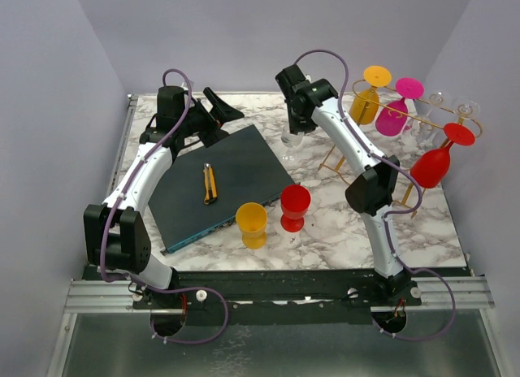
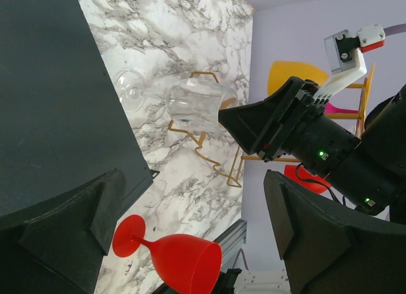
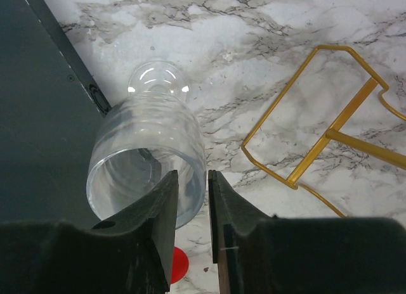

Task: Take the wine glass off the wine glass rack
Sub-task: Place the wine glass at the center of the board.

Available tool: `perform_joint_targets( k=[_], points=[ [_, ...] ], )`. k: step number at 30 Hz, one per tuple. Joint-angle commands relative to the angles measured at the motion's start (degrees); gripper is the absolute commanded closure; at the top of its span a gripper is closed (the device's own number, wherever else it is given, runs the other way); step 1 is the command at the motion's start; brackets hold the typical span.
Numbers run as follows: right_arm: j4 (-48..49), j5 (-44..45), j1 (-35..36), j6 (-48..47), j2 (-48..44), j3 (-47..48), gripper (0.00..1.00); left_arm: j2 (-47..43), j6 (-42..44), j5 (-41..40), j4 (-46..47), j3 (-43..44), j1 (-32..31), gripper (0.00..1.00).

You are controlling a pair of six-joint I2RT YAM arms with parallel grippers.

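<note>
Right claw point(image 3: 191, 180) over marble tabletop point(image 3: 285, 53)

i note a dark board point(image 1: 240, 162) lying flat on the marble table point(image 1: 325, 239), on my left side. a yellow-black utility knife point(image 1: 210, 184) rests on it. a yellow goblet point(image 1: 252, 224) and a red goblet point(image 1: 294, 206) stand upright just beside its near corner.

The right pincer point(image 3: 192, 177) covers part of the wine glass point(image 3: 147, 134), and the view's edge cuts the rack point(image 3: 330, 135).
</note>
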Motion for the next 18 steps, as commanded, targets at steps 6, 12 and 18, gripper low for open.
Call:
perform_joint_targets(
  k=[6,12,18],
  points=[
    [2.36,-0.69,-0.07,0.11,0.61,3.48,0.6,-0.92,0.0,-0.53,-0.5,1.27,-0.07,0.01],
    [3.05,-0.18,-0.15,0.08,0.33,4.07,0.55,-0.59,0.2,-0.23,-0.38,1.84,-0.15,0.01],
    [3.9,1.11,-0.15,0.51,-0.62,4.19,0.53,-0.3,0.33,0.13,-0.37,2.42,-0.43,0.01]
  ],
)
